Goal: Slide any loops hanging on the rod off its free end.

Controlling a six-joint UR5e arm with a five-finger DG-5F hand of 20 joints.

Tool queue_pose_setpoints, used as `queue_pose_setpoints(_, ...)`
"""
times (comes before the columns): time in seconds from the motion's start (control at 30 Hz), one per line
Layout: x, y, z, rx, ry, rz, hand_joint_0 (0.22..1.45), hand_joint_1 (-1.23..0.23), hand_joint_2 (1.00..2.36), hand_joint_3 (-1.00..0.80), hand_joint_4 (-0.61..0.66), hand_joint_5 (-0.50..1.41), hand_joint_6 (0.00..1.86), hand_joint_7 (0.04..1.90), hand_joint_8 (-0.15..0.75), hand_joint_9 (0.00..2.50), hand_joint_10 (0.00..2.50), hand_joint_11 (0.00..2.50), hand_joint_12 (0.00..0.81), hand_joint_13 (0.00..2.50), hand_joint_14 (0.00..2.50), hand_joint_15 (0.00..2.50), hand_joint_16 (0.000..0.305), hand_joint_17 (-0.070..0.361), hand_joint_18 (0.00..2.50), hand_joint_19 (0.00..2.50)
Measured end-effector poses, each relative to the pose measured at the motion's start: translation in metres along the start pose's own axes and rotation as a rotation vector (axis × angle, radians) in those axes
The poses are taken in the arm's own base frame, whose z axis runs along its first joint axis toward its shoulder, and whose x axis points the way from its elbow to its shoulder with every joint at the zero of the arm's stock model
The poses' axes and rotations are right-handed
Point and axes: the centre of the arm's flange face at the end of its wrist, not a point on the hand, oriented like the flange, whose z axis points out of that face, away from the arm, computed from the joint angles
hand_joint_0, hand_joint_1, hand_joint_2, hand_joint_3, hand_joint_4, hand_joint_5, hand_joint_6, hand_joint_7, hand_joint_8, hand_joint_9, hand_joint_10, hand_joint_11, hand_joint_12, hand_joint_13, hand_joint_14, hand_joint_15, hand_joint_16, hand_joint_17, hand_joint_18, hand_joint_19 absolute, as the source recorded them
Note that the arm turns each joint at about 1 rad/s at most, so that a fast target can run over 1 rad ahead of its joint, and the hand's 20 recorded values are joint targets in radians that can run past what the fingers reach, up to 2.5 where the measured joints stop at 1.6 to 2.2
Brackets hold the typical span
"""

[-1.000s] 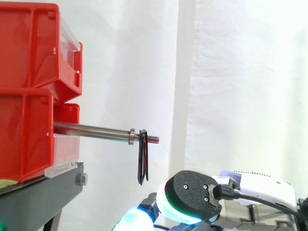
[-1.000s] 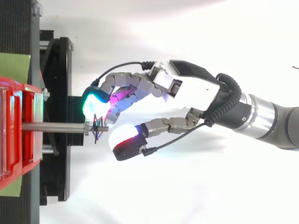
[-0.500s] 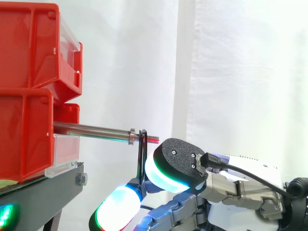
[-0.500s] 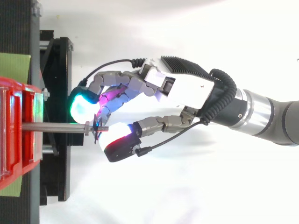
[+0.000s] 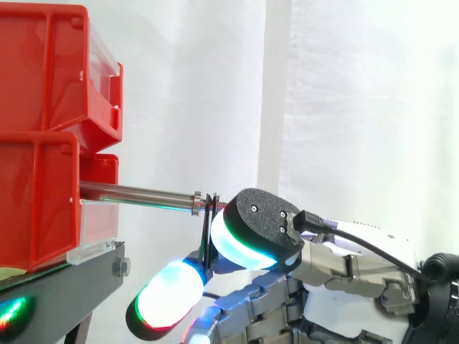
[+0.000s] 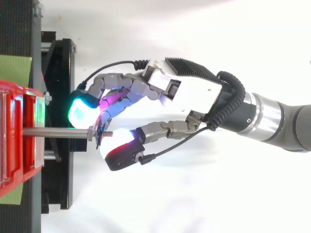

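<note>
A steel rod [image 5: 136,193] sticks out to the right from the red bins [image 5: 36,201]; its threaded free end is behind the thumb's pad. A thin black loop [image 5: 208,228] hangs just past the rod's collar, its lower part tilted slightly left. My hand [image 5: 351,269] reaches in from the right, just below the rod. In the top view the loop [image 6: 99,136] sits between the thumb pad [image 6: 116,145] and a cyan-glowing fingertip [image 6: 81,109] of my hand [image 6: 189,94]. Both pads lie on either side of the loop, not pinching it.
Two stacked red bins [image 5: 50,72] rest on a black stand [image 5: 64,294] at the left. A white curtain [image 5: 344,107] hangs behind. In the top view the stand [image 6: 58,73] lies under the rod [image 6: 58,132], with open white floor to the right.
The hand rose and moved left to the rod's end. Thumb and fingers came up on either side of the loop, whose lower part now leans slightly left.
</note>
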Motion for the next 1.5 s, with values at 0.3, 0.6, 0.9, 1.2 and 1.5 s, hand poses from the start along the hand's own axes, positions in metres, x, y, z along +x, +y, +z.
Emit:
queue_pose_setpoints(0.3,0.002,0.002,0.000,0.000,0.037,0.016,0.62,-0.58,1.01,-0.38,0.28,-0.11,0.50,1.06,0.294,1.00,0.01,0.60,0.343,0.89,0.01,0.41,0.049,0.111,0.80,0.48)
queue_pose_setpoints(0.6,0.002,0.002,0.000,0.010,0.046,0.039,0.63,-0.59,1.01,-0.37,0.27,-0.11,0.50,1.10,0.294,1.00,0.01,0.61,0.340,0.89,0.01,0.41,0.049,0.111,0.81,0.47)
queue_pose_setpoints(0.9,-0.011,0.005,0.000,0.054,0.065,0.057,0.63,-0.59,1.01,-0.37,0.27,-0.10,0.50,1.10,0.294,1.00,0.01,0.60,0.342,0.89,0.02,0.41,0.049,0.111,0.81,0.48)
queue_pose_setpoints(1.2,-0.020,0.008,0.003,0.052,0.073,0.054,0.62,-0.59,1.01,-0.38,0.27,-0.11,0.50,1.09,0.295,1.00,0.01,0.60,0.342,0.89,0.02,0.41,0.049,0.111,0.81,0.48)
queue_pose_setpoints(1.5,-0.031,0.019,0.005,0.063,0.086,0.039,0.62,-0.62,1.01,-0.38,0.25,-0.10,0.50,1.14,0.295,1.00,0.01,0.61,0.341,0.90,0.02,0.42,0.049,0.111,0.81,0.47)
